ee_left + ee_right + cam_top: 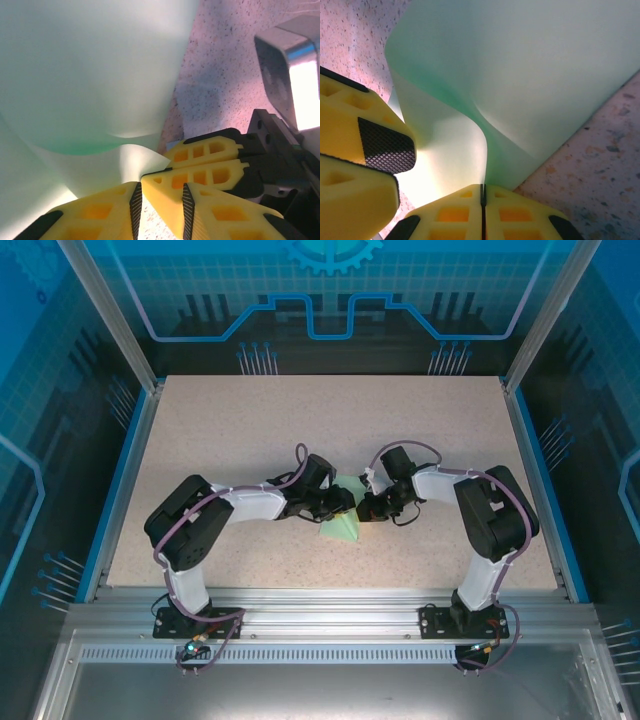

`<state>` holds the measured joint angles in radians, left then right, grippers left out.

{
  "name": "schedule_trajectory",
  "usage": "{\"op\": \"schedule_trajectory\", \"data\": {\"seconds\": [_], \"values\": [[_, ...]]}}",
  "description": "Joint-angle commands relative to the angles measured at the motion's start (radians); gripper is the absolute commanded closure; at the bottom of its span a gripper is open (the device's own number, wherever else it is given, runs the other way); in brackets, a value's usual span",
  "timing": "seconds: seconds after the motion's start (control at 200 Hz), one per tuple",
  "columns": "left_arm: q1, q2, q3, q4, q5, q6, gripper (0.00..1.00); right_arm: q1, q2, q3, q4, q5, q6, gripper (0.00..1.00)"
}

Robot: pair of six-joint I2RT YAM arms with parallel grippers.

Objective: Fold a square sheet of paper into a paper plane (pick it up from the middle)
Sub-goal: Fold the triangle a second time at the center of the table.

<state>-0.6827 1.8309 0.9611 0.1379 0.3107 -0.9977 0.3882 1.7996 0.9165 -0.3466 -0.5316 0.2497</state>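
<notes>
Paper sheet stands pinched in right gripper.

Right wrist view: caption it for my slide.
Right tool shut on the curled square sheet of paper, left tool alongside.

A speckled beige table with blue edging carries one pale mint-green sheet of paper, partly folded, near its front middle
</notes>
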Motion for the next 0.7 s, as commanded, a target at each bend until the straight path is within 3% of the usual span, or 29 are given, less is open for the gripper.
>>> {"op": "schedule_trajectory", "data": {"seconds": [0.0,0.3,0.695], "values": [[0.007,0.016,0.020,0.039,0.021,-0.022,0.68,0.008,0.018,0.017,0.000,-0.022,-0.013,0.93],[0.015,0.058,0.019,-0.030,-0.022,-0.024,0.69,0.008,0.021,0.019,-0.002,-0.021,-0.012,0.93],[0.015,0.084,-0.016,0.000,-0.035,-0.033,0.69,0.003,0.013,0.019,0.001,-0.020,0.001,0.88]]}}
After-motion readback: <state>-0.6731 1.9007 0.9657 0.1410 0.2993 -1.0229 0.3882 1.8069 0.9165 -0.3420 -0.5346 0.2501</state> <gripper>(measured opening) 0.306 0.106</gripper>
